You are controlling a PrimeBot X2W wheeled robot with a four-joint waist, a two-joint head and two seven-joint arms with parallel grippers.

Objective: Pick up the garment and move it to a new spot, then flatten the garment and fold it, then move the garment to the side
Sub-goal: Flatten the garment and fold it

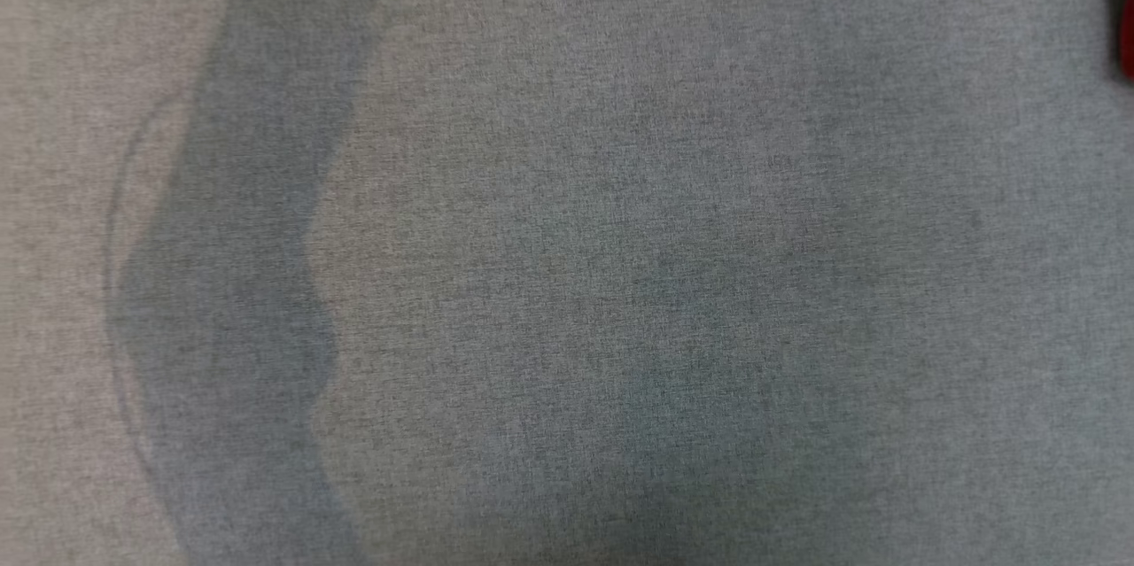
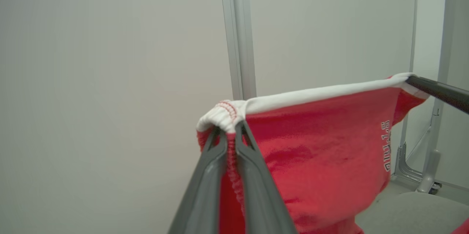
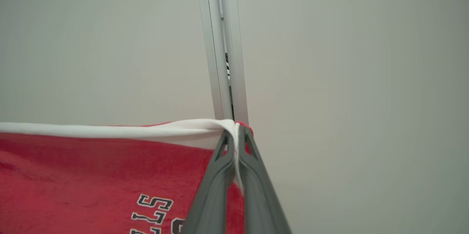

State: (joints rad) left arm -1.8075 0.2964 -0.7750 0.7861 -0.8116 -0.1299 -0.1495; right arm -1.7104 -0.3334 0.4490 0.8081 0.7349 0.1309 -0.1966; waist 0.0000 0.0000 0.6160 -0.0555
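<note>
Left jaws: the left gripper [image 2: 228, 131] is clamped on the bunched white hem at one end of the garment [image 2: 322, 153].
Right jaws: the right gripper [image 3: 235, 137] is pinched on the hem's other end.
Garment: red, lettered, hanging in the air, its white edge stretched taut between the two grips; a red sliver shows at the tabletop's [image 1: 567, 247] far right corner.
Step, as I judge it: carrying it to the new spot; keep both grips level and the edge tight, lower the free end first.
Containers: none seen.
</note>
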